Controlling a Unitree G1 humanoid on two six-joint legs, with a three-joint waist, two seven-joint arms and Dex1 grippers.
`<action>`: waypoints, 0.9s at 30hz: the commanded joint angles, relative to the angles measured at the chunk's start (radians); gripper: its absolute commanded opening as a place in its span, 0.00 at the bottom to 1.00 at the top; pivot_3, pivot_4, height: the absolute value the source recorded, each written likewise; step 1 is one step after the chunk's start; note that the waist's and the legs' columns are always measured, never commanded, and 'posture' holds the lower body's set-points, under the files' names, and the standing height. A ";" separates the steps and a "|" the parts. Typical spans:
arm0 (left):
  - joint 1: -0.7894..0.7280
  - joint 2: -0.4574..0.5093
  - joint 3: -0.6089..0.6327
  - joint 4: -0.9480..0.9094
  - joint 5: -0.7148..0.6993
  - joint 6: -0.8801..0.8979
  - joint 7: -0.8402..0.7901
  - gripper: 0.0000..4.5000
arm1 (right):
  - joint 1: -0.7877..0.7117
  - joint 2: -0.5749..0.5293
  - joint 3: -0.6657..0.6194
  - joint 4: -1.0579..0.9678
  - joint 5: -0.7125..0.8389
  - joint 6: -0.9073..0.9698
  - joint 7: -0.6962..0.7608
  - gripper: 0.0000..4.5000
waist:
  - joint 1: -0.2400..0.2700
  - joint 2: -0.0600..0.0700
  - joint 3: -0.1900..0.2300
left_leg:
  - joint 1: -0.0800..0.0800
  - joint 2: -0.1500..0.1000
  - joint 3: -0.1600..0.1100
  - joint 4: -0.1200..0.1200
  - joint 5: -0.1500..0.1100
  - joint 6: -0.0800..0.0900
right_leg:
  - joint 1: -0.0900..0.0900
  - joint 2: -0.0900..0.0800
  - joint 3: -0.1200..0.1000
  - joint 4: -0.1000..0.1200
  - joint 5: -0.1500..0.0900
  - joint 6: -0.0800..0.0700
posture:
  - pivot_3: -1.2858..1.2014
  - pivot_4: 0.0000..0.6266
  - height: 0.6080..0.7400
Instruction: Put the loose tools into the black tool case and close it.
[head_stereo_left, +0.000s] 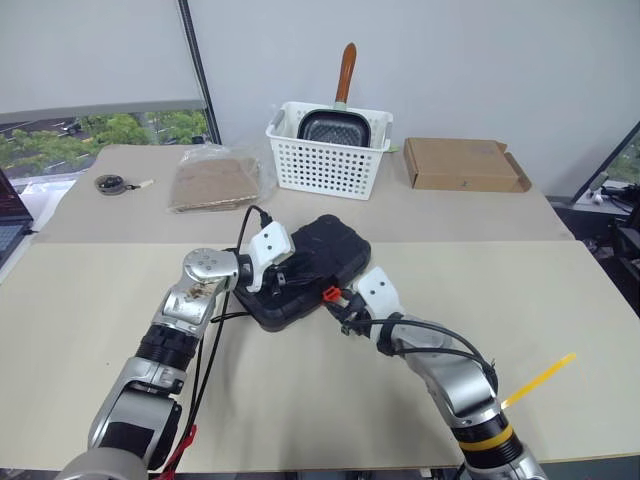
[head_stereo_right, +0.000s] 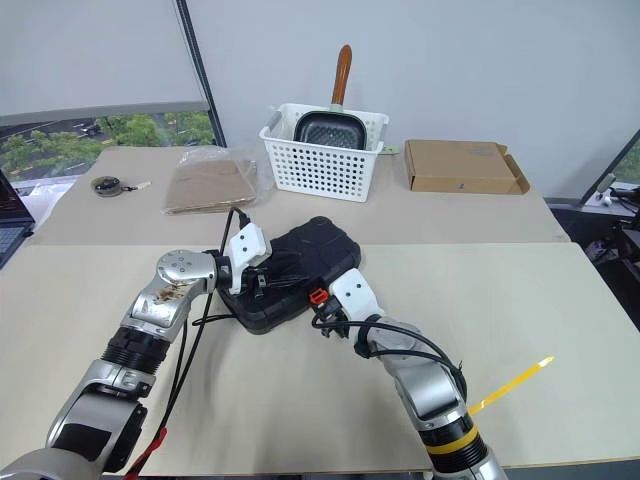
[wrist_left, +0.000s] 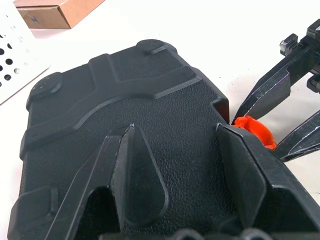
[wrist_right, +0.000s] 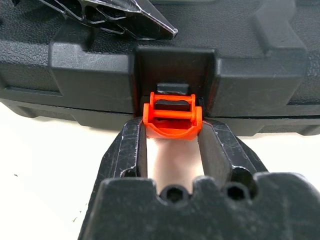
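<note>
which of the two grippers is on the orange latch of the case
The right gripper: its fingers pinch the orange latch at the black tool case's front edge. The left gripper rests spread on the lid instead.

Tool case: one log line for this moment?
tool case: lid down | orange latch: between right gripper jaws | left gripper: open, resting on lid

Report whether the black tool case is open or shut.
Shut: the black tool case lies with its lid down flat. The right gripper pinches the orange latch, which is swung away from the lid, not yet snapped.
</note>
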 joint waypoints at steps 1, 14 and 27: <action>0.075 -0.004 -0.124 0.100 0.100 0.035 -0.027 0.63 | -0.049 -0.002 -0.031 -0.098 0.024 0.000 0.010 0.28 | 0.000 0.000 0.000 | 0.000 0.000 0.000 0.000 0.000 0.000 | 0.000 0.000 0.000 0.000 0.000 0.000 | 0.52 0.24 0.70; 0.103 -0.014 -0.156 0.072 0.112 0.025 -0.036 0.63 | -0.121 -0.027 -0.039 -0.123 0.058 0.106 0.049 0.28 | 0.001 0.000 0.000 | -0.001 0.000 -0.001 0.000 0.000 0.002 | 0.000 0.000 -0.001 -0.002 0.000 0.000 | 0.52 0.24 0.70; 0.122 -0.009 -0.153 0.050 0.113 0.035 -0.037 0.63 | -0.087 -0.039 -0.014 -0.106 0.071 0.127 0.038 0.76 | 0.001 0.001 0.000 | -0.001 0.000 -0.002 0.000 -0.001 0.001 | 0.001 0.000 -0.001 -0.002 0.000 0.001 | 0.52 0.24 0.70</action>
